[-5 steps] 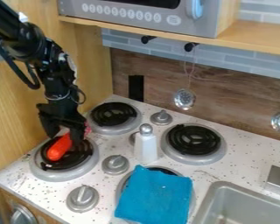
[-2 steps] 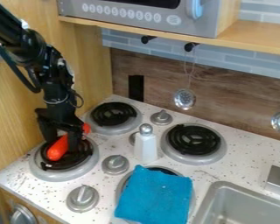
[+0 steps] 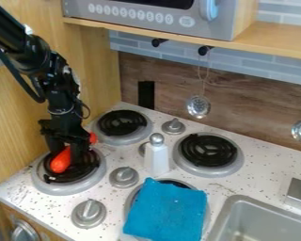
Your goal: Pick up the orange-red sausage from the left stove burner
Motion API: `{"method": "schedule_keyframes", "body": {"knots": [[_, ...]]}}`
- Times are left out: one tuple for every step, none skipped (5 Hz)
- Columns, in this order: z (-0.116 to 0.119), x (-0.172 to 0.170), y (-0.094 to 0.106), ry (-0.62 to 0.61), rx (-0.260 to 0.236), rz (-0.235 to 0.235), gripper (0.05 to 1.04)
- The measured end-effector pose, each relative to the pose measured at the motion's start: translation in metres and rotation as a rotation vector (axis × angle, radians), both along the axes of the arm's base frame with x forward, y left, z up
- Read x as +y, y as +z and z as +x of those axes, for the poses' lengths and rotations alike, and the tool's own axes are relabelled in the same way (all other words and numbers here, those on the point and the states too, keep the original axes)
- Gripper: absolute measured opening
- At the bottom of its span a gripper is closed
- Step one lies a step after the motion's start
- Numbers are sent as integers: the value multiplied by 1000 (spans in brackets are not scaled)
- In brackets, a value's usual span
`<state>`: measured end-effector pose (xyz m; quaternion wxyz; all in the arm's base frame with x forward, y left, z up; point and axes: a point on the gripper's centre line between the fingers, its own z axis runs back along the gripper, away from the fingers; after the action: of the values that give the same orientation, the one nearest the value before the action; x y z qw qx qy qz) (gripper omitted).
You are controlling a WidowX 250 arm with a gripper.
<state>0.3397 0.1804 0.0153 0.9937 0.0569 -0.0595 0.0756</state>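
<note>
Claw (image 3: 67, 151) fingers just moved closer together, now look clenched on red toy (image 3: 60, 161); toy sits over burner (image 3: 65, 188) near wood wall (image 3: 18, 113), so grab seems mostly done

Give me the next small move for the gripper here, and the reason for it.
I'd try a slight, slow lift straight up. The gripper is down around the orange-red object at the front-left burner, and its grip on it is hard to judge, so a small rise would probably show whether it is held.
</note>
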Motion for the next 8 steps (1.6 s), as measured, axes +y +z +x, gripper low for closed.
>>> {"method": "schedule_keyframes", "body": {"knots": [[1, 0, 0, 7, -8, -1, 519], [2, -1, 0, 13, -15, -2, 519], [2, -1, 0, 16, -17, -6, 519], [1, -4, 5, 29, -31, -21, 519], [4, -8, 27, 31, -91, -19, 519], [6, -12, 40, 24, -127, -23, 519], [13, -27, 43, -19, -138, -42, 519], [20, -47, 43, -67, -141, -62, 519]]}}
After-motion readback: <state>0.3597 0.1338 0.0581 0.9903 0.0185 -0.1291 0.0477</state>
